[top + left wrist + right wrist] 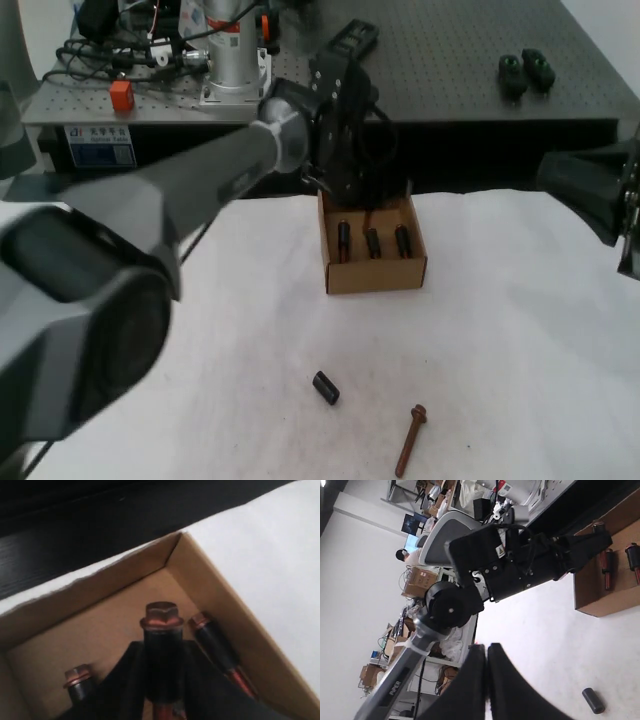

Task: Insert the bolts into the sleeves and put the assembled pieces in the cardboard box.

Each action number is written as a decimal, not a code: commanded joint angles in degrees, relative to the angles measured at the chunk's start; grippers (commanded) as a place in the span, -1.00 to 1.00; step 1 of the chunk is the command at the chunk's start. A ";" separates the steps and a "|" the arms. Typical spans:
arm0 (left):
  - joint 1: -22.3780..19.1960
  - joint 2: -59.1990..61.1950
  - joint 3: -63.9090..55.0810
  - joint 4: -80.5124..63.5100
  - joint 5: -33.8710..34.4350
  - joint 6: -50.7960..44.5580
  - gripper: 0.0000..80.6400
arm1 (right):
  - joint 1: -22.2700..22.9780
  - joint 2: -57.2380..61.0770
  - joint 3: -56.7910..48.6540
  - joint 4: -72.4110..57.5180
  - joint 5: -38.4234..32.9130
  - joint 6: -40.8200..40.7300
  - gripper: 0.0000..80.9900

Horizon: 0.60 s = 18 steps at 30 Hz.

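Cardboard box (372, 272) has three assembled pieces (402, 238) inside, copper bolts in black sleeves. One loose sleeve (326, 388) and one loose bolt (411, 438) lie apart on the white cloth (520, 340)

left arm (200, 190): grey tube, silver joint (285, 130) | wrist (338, 120): black block, black cable (386, 128), screws (492, 570), small label (498, 551) | right gripper (486, 650): black tapered fingers (470, 690)

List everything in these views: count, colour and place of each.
Cardboard box: one, brown, far side of the white cloth.
Assembled pieces: three, copper bolts in black sleeves, inside the box.
Loose sleeve: one, black, on the cloth, near side.
Loose bolt: one, copper, near the sleeve, not touching.
Left gripper: one, black, above the box, shut on another piece.
Right gripper: one, black, shut, empty, at the right.
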 commanded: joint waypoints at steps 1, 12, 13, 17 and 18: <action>0.16 0.83 -3.39 2.36 -1.79 1.63 -0.98 | -0.29 0.05 -0.24 0.00 -1.37 0.42 -0.96; 0.14 1.56 -4.23 9.57 -0.54 1.53 -0.26 | 0.58 0.05 -0.48 3.66 2.08 -7.71 -0.96; 0.14 1.41 -4.23 10.35 -0.45 1.53 -0.11 | 1.51 0.05 -0.67 5.84 3.70 -10.16 -0.96; 0.14 -0.54 -4.32 12.24 -1.64 1.53 0.07 | 7.32 0.05 -2.35 21.19 15.26 -24.16 -0.97; 0.14 -1.28 -4.32 12.84 -2.87 1.63 0.04 | 9.23 0.31 -2.76 24.62 18.73 -26.99 -0.98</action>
